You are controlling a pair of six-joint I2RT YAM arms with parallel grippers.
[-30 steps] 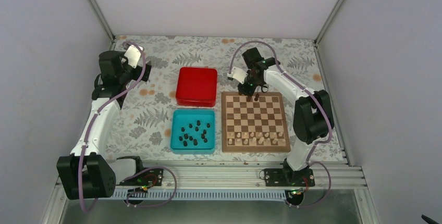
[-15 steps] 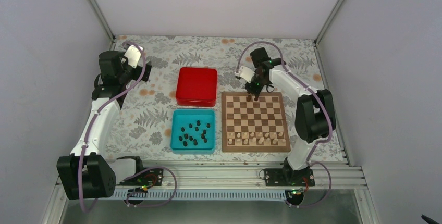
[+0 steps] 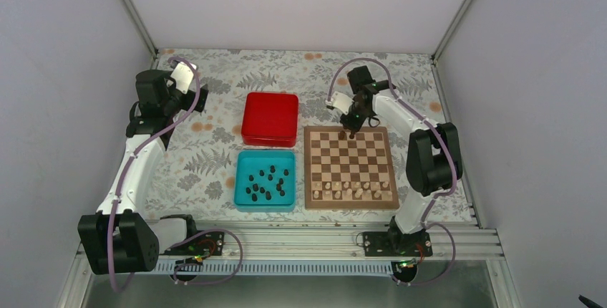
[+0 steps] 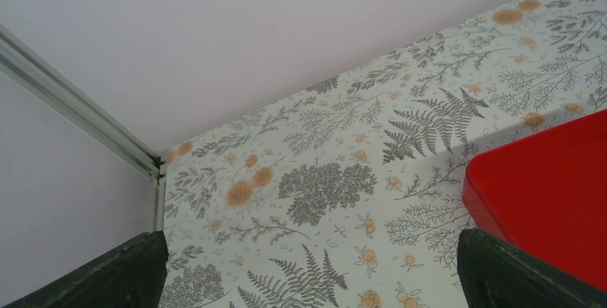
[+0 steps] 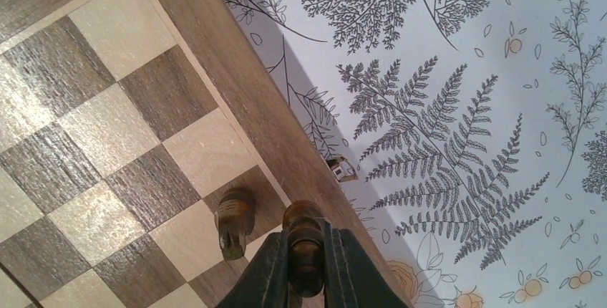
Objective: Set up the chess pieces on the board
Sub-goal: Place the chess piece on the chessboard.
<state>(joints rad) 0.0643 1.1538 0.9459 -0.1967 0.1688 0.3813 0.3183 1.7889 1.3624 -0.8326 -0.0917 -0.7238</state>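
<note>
The wooden board point(image 3: 351, 168) lies right of centre; its far edge shows in the right wrist view point(image 5: 107, 129). My right gripper point(image 3: 352, 130) is shut on a dark chess piece point(image 5: 304, 243) and holds it over the board's far row. Another dark piece point(image 5: 235, 220) stands on a square just left of it. Several dark pieces point(image 3: 266, 183) lie in the teal tray point(image 3: 265, 204). My left gripper point(image 3: 195, 94) is open and empty above the far left of the table; only its dark fingertips point(image 4: 122, 272) show in the left wrist view.
A red square box point(image 3: 270, 118) sits behind the teal tray and shows at the right of the left wrist view point(image 4: 551, 193). Pale cream pieces point(image 3: 351, 190) fill the board's near rows. White enclosure walls stand on three sides.
My right gripper has moved a little right and slightly down with the dark piece in it. The left arm has not moved.
</note>
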